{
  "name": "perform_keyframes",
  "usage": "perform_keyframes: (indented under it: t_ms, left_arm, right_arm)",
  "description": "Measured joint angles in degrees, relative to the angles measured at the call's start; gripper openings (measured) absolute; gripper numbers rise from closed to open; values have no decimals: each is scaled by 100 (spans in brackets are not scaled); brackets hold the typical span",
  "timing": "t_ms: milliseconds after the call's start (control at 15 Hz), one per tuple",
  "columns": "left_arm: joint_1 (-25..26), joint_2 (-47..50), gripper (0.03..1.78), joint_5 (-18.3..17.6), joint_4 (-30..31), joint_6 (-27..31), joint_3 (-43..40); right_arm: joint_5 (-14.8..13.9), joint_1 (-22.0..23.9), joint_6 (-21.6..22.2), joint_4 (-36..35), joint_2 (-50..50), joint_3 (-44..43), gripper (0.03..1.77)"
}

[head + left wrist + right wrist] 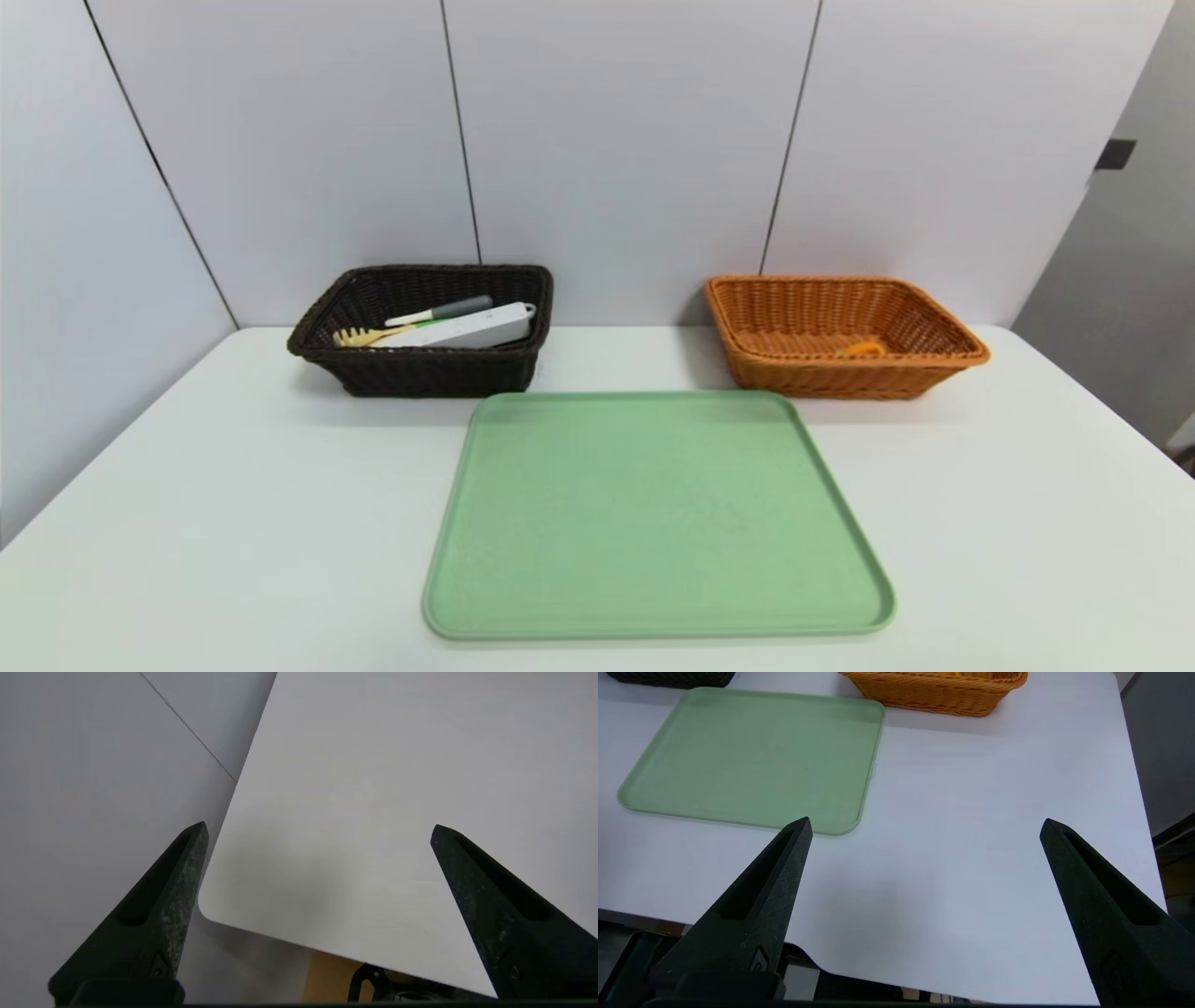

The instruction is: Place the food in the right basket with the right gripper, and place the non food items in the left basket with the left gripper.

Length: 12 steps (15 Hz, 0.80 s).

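The white table (233, 523) spread beneath everything, a plain wall (616, 140) behind it. Next in size came the pale green tray (653, 513), lying flat near the middle. The dark brown basket (439, 373) stood beyond it to the left, holding a white box-like item (467, 329), a grey-handled utensil (457, 309) and a yellowish fork-like utensil (359, 337). The orange-brown basket (840, 378) stood to the right, a small orange item (863, 348) inside. The left gripper (319, 823) and right gripper (927, 819) each hung above the table, fingers wide open, holding nothing.
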State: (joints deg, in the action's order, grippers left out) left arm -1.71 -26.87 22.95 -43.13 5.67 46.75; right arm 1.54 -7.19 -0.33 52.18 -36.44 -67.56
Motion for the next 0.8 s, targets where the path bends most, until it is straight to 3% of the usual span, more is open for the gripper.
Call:
perform_keyframes:
  t_ms: [267,800]
  left_arm:
    - [171,830,169,-41,-135,343,-494]
    - [187,1755,169,-262,-133,500,-1178]
  right_arm:
    - [-6,45,6,378,546,207,169]
    - [-24,288,15,1358,1723,519,169]
